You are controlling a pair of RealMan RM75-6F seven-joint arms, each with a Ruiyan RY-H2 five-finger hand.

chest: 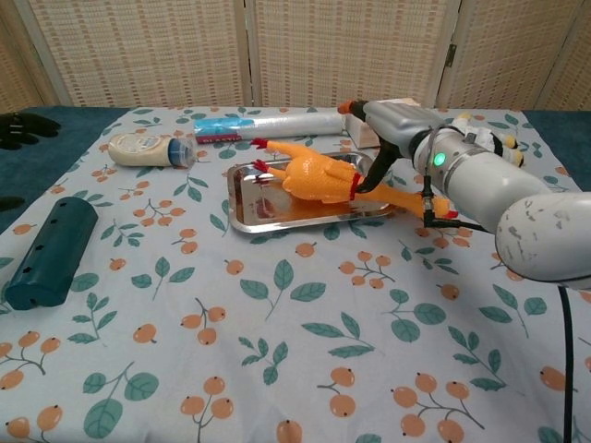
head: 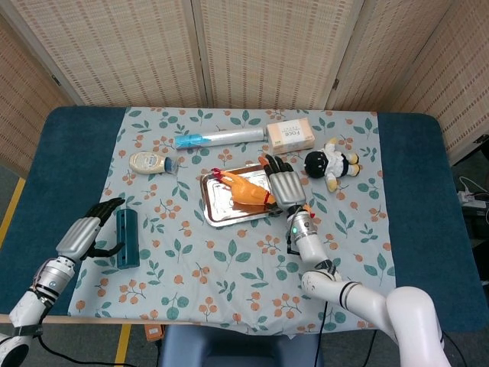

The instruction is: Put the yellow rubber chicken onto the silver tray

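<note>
The yellow rubber chicken (head: 244,188) (chest: 319,175) is over the silver tray (head: 216,208) (chest: 251,210). Its red-combed head points right, and its orange neck sticks out past the tray's right rim. My right hand (head: 284,183) (chest: 392,129) is open over the chicken's neck, with fingers straight. My left hand (head: 88,233) (chest: 20,129) is held above the table at the far left, fingers apart and holding nothing.
A teal cylinder (head: 126,237) (chest: 51,249) lies beside my left hand. Behind the tray are a squeeze bottle (head: 149,162) (chest: 143,149), a wrapped roll (head: 221,138) (chest: 277,125) and a box (head: 290,136) (chest: 397,106). A plush toy (head: 332,164) (chest: 485,143) sits right of the hand.
</note>
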